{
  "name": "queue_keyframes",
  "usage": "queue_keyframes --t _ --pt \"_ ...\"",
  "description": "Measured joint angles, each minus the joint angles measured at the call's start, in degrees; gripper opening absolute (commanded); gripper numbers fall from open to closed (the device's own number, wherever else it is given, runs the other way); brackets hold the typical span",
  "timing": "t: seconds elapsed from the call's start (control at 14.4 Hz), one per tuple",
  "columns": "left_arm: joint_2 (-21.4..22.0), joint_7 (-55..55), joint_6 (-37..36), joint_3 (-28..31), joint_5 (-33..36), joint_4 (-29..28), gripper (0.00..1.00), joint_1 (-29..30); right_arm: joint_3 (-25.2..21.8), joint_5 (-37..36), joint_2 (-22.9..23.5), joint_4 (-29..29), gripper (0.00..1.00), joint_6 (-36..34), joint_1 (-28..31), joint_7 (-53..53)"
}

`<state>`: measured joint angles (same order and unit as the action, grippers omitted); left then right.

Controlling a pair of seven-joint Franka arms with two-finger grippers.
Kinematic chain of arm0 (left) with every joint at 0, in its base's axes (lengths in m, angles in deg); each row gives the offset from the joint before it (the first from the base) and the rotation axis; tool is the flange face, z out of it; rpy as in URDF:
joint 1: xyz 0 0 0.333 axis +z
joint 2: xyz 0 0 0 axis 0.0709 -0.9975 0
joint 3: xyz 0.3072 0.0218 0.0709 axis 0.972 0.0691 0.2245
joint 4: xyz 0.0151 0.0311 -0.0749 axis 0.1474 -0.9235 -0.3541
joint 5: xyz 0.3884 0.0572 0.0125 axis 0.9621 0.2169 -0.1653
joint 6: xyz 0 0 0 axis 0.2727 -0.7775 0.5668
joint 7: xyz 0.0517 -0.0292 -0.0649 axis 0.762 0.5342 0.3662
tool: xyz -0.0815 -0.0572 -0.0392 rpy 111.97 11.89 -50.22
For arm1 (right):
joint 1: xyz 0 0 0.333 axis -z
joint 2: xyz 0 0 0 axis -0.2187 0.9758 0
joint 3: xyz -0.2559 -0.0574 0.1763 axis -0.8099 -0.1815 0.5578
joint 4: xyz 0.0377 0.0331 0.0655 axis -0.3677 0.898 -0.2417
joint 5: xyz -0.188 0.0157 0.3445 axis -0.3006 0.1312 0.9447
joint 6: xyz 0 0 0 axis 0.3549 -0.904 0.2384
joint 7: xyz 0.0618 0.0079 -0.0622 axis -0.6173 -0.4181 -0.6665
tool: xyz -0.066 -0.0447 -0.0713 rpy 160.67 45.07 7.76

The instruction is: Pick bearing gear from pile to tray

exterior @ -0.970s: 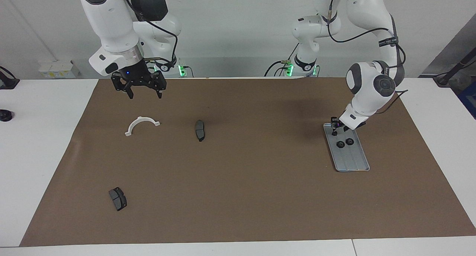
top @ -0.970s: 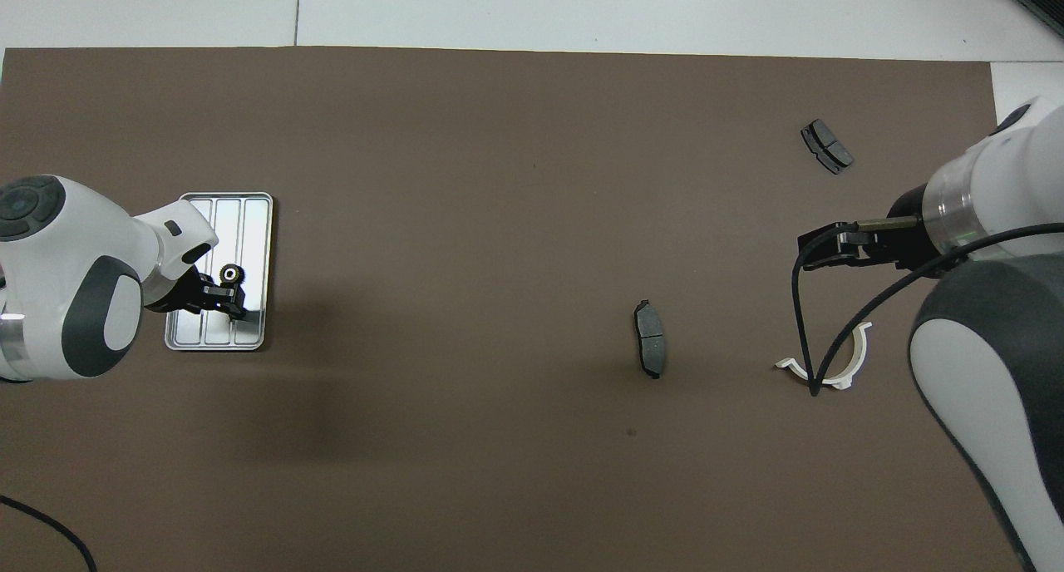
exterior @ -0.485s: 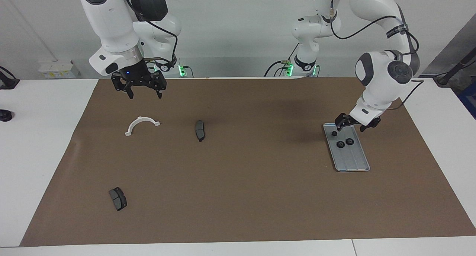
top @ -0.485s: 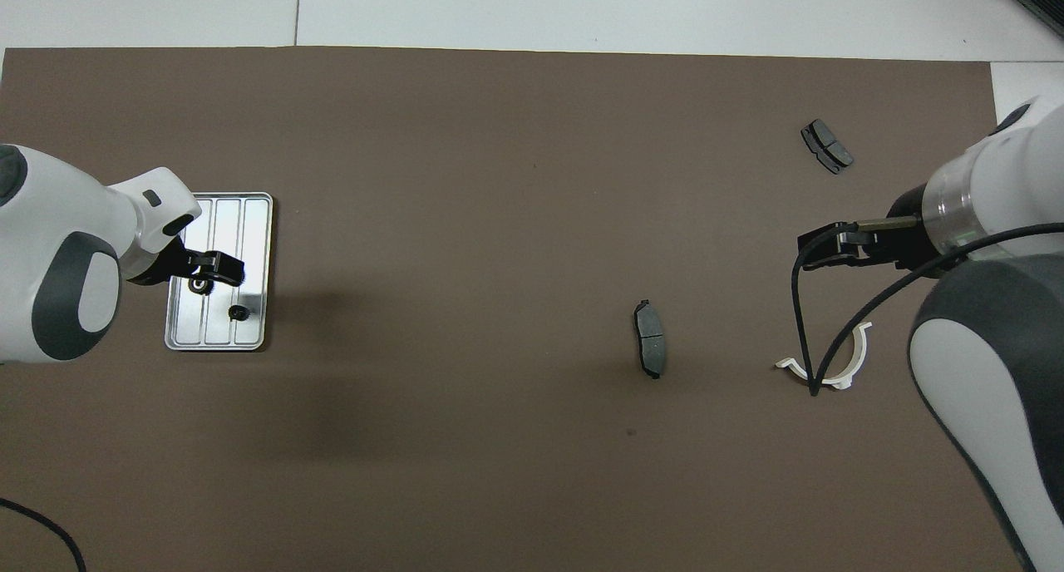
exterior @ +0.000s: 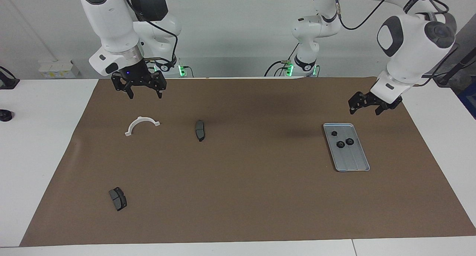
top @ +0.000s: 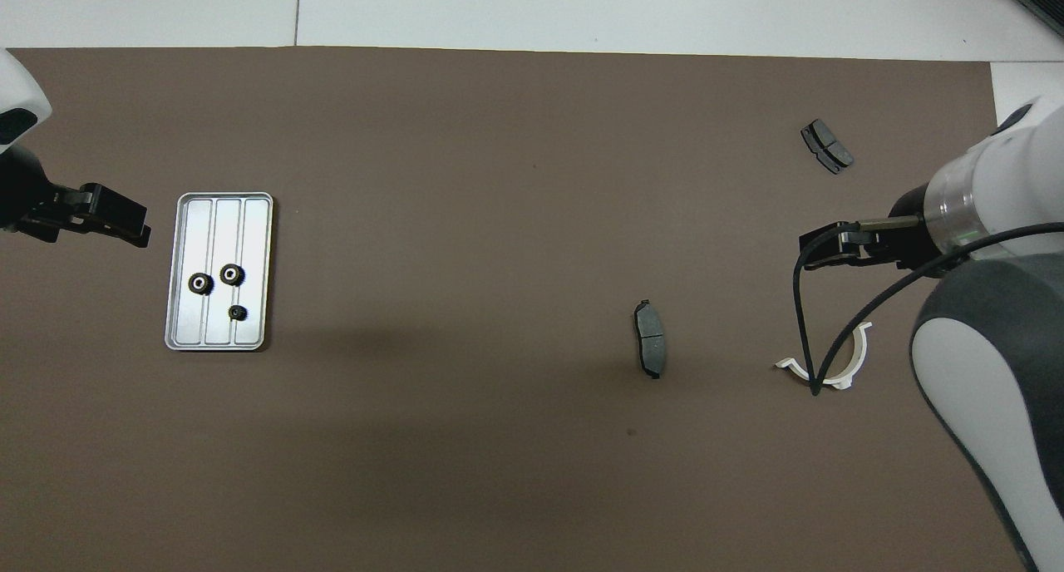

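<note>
The silver tray (exterior: 353,161) lies on the brown mat at the left arm's end; it also shows in the overhead view (top: 218,223). Three small black gears (exterior: 340,144) (top: 232,273) lie in it, in the half nearer the robots. My left gripper (exterior: 365,108) (top: 137,223) is open and empty, raised over the mat beside the tray. The pile is spread at the right arm's end: a white half-ring bracket (exterior: 142,125) (top: 831,364) and two dark brake pads (exterior: 200,130) (exterior: 118,198). My right gripper (exterior: 145,95) (top: 806,254) is open, waiting over the mat near the bracket.
The brown mat (exterior: 238,181) covers most of the white table. A black cable from the right arm hangs over the bracket in the overhead view (top: 802,322). One brake pad (top: 650,349) lies near the mat's middle, the other (top: 826,145) farther from the robots.
My left gripper let go of a small gear in the tray, then rose and drew away from the tray toward the left arm's end. The right arm has not moved.
</note>
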<state>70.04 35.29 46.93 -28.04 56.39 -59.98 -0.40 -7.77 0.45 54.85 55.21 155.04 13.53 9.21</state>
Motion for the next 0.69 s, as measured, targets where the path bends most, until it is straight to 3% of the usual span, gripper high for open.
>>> queue_keyframes --t 0.28,0.69 --pt "-0.16 0.37 -3.63 -0.07 -0.07 3.63 1.0 -2.93 -0.01 0.0 0.0 0.0 1.0 0.0 0.27 0.0" --pt "0.03 1.02 -3.43 0.16 -0.06 2.77 1.0 -3.29 0.04 0.0 0.0 -0.45 1.0 0.02 0.25 0.0"
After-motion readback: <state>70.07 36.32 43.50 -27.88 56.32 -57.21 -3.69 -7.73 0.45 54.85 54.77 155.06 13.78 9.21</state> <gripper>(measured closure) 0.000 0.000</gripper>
